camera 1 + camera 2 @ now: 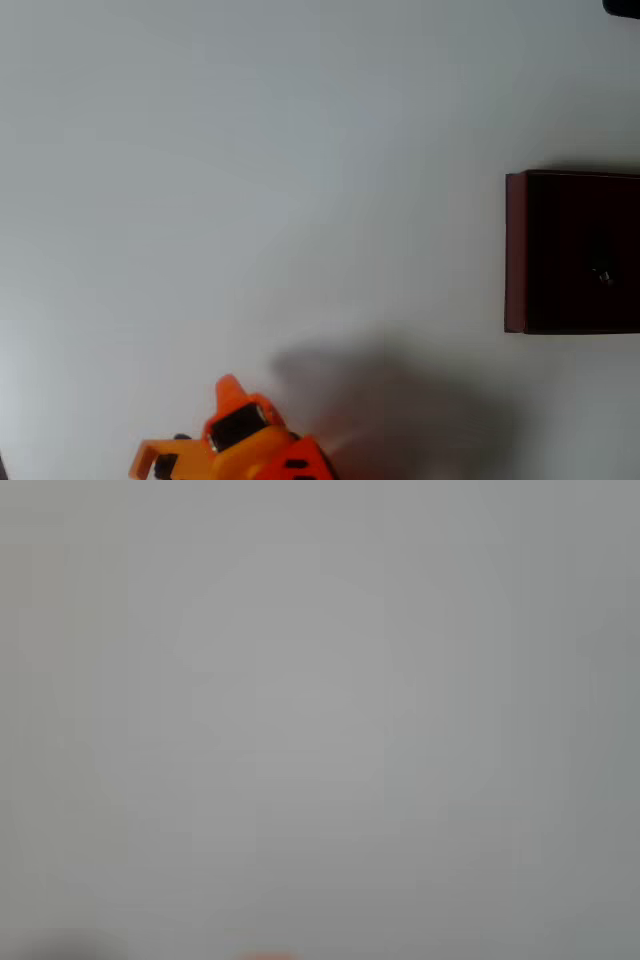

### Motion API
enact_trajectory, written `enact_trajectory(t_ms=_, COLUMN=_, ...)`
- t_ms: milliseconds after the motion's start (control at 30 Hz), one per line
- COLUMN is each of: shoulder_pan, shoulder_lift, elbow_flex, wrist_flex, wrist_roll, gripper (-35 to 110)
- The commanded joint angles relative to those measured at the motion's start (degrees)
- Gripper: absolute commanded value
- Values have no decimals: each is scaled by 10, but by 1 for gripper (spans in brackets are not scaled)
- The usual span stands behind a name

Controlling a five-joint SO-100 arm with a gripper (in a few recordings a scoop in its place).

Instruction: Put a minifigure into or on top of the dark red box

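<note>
Overhead view: the dark red box [520, 250] sits at the right edge of the pale worktop [250, 180], and the minifigure [601, 268] lies inside it as a small dark shape with pale marks. The orange tool [232, 392] is at the bottom edge, well apart from the box; whether it is wide or narrow I cannot tell. The wrist view gives a blurred grey worktop [320, 720]. No writing can be read.
</note>
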Motion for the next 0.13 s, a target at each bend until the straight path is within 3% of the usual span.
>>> enact_trajectory(t_ms=0, shoulder_pan=4, shoulder_lift=-1, elbow_flex=3, wrist_flex=4, wrist_roll=12, gripper=0)
enact_trajectory(t_ms=100, shoulder_pan=6, shoulder_lift=-2, elbow_flex=3, wrist_flex=4, wrist_roll=14, gripper=0)
